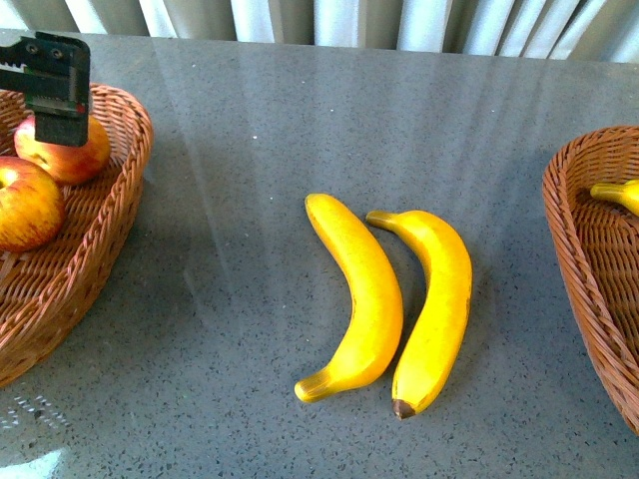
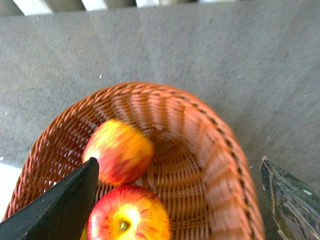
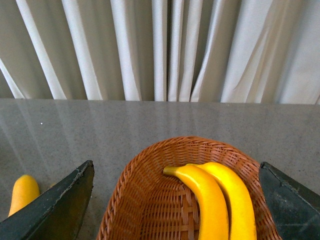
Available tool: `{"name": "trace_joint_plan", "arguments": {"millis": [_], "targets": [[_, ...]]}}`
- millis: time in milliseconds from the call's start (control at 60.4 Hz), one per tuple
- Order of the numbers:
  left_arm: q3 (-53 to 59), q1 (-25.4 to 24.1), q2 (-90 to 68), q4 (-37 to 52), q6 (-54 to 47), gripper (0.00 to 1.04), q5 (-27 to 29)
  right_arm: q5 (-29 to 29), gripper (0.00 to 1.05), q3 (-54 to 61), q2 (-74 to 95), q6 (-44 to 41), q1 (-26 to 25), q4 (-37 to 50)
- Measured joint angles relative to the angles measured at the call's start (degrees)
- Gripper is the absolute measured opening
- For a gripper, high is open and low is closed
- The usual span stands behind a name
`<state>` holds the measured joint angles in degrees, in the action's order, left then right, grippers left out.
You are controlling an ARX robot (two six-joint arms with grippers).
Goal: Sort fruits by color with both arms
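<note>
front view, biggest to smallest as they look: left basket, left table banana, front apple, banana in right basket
1. left basket, though partly out of frame
2. left table banana
3. front apple
4. banana in right basket, only its end shows

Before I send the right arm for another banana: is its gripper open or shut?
Open: the right gripper shows jaws wide apart, flanking the basket.
</note>
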<state>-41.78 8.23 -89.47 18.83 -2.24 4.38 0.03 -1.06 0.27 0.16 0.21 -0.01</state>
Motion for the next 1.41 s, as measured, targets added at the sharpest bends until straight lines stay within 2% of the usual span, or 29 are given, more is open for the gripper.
{"name": "trace_joint_plan", "arguments": {"millis": [232, 265, 348, 398, 480, 762, 1358, 1408], "targets": [[3.8, -0.9, 14.1, 0.6, 3.2, 0.95, -5.7, 0.0, 0.96, 0.0, 0.0, 0.0, 0.0, 0.0], [7.6, -1.4, 16.7, 9.2, 2.9, 0.86, -1.4, 0.0, 0.96, 0.0, 0.0, 0.0, 0.0, 0.0], [14.4, -3.7, 22.4, 18.5, 2.9, 0.72, -1.0, 0.0, 0.96, 0.0, 0.0, 0.0, 0.0, 0.0], [18.0, -6.2, 27.2, 18.5, 2.9, 0.63, -3.6, 0.0, 0.96, 0.0, 0.0, 0.0, 0.0, 0.0], [23.7, -7.9, 34.6, 17.3, 2.8, 0.49, -3.7, 0.0, 0.96, 0.0, 0.0, 0.0, 0.0, 0.0], [33.0, -8.1, 46.1, 15.6, 2.8, 0.01, -4.4, 0.0, 0.96, 0.0, 0.0, 0.0, 0.0, 0.0], [39.3, -8.1, 62.3, 5.7, 2.6, 0.02, -4.4, 0.0, 0.96, 0.0, 0.0, 0.0, 0.0, 0.0], [40.5, -8.1, 62.8, 7.1, 2.6, 0.02, -4.4, 0.0, 0.96, 0.0, 0.0, 0.0, 0.0, 0.0]]}}
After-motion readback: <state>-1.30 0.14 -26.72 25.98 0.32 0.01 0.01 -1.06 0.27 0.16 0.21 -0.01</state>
